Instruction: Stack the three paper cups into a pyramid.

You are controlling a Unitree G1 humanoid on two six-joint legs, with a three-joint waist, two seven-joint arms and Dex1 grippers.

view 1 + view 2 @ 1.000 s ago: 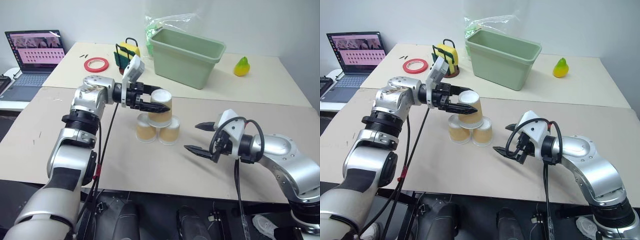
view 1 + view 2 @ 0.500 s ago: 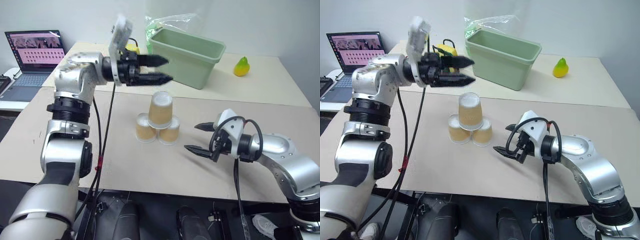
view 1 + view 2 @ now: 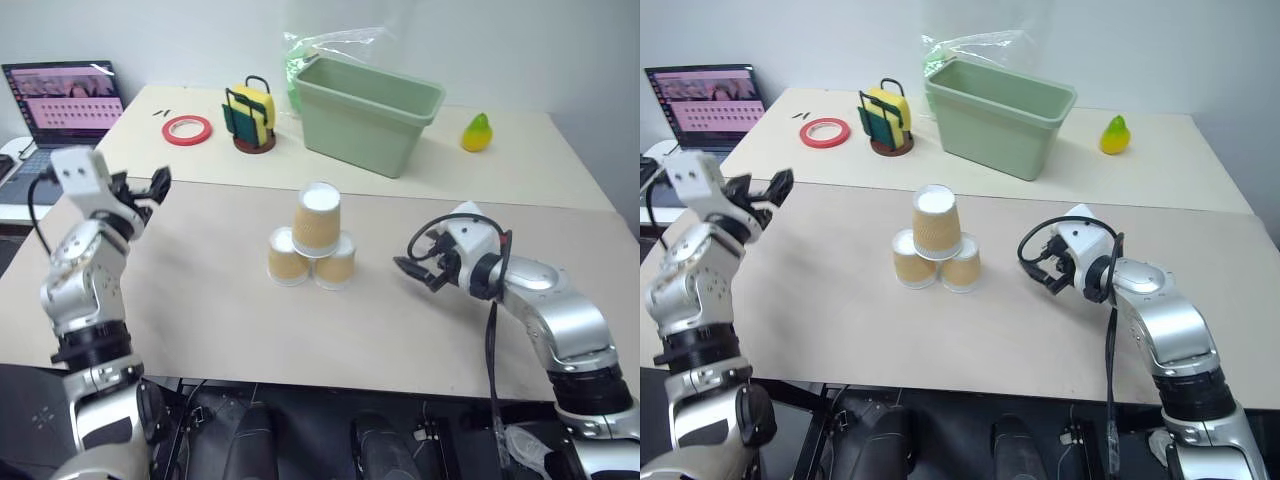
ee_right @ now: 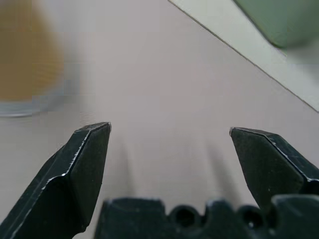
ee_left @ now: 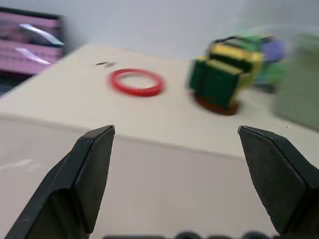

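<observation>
The three paper cups stand as a pyramid (image 3: pixel 312 245) mid-table. Two tan cups, one on the left (image 3: pixel 286 258) and one on the right (image 3: pixel 338 264), sit mouth-down side by side. The third cup (image 3: pixel 317 217) rests centred on top, white base up. My left gripper (image 3: pixel 152 190) is far off to the left of the stack, open and empty; its fingers (image 5: pixel 92 172) point toward the back table. My right gripper (image 3: pixel 411 256) hovers open and empty just right of the stack, and a blurred cup (image 4: pixel 30 59) lies off to one side of its fingers (image 4: pixel 84 164).
On the back table stand a green bin (image 3: pixel 370 100), a red tape ring (image 3: pixel 188 128), a sponge holder (image 3: pixel 252 118) and a yellow-green pear (image 3: pixel 478 132). A laptop (image 3: pixel 60 95) sits at the far left. A clear bag lies behind the bin.
My left gripper let go of the top cup, lifted above the stack, then swung far out to the left. My right gripper moved forward and to the right, away from the stack. The cups stayed put.
</observation>
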